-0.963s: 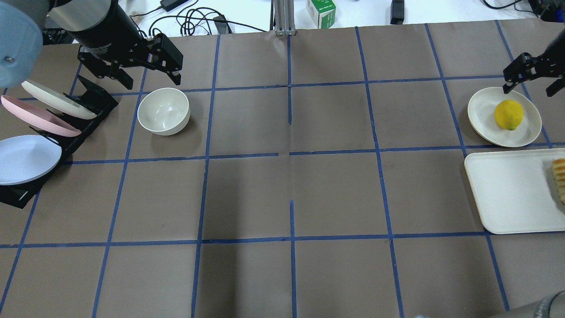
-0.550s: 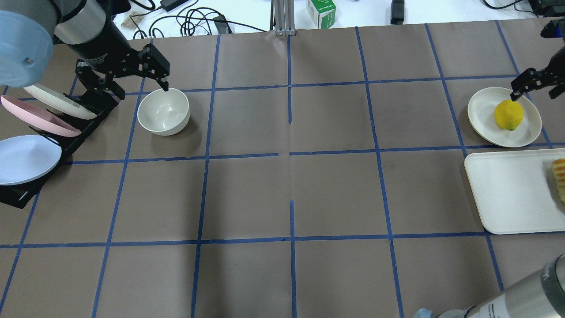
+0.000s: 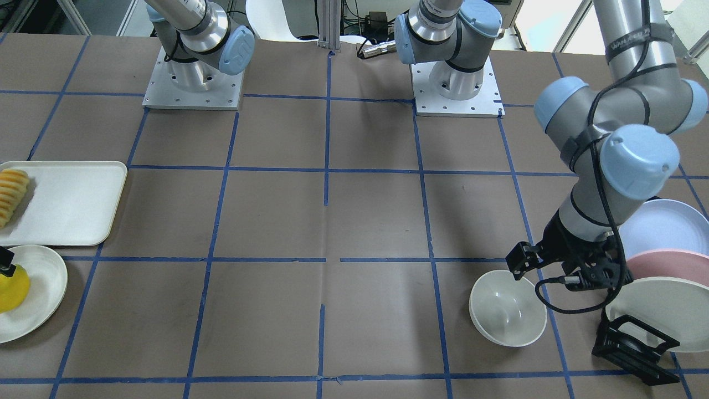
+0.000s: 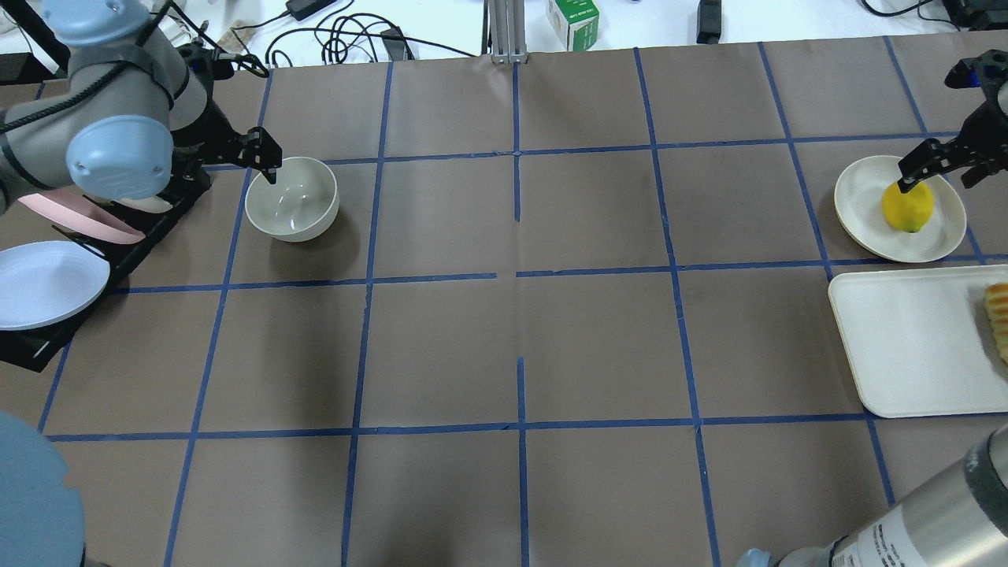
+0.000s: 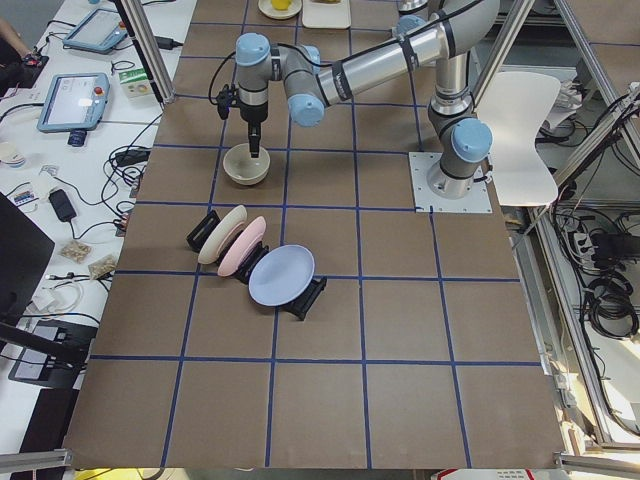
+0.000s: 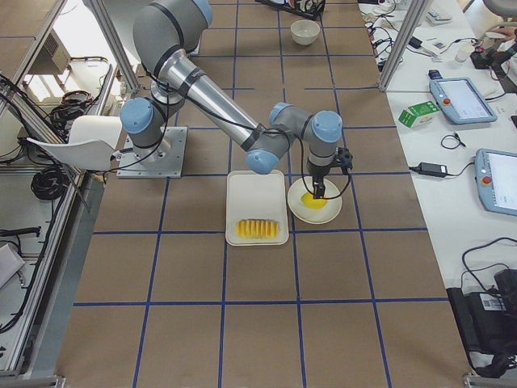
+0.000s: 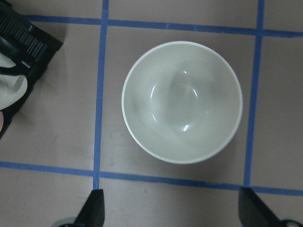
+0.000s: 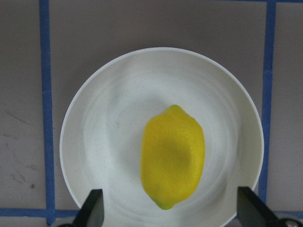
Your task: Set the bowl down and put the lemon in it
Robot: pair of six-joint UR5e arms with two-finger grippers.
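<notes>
The off-white bowl stands upright on the brown table at the far left; it also shows in the front view and the left wrist view. My left gripper is open and empty, high over the bowl's far rim. The yellow lemon lies on a shallow white plate at the far right. My right gripper is open and empty just above the lemon.
A black rack with white, pink and pale blue plates stands left of the bowl, close to my left arm. A white tray with sliced ridged food lies near the lemon's plate.
My left gripper has come down and leftward towards the bowl's far rim. My right gripper has come down towards the lemon. Bowl and lemon have not moved.
</notes>
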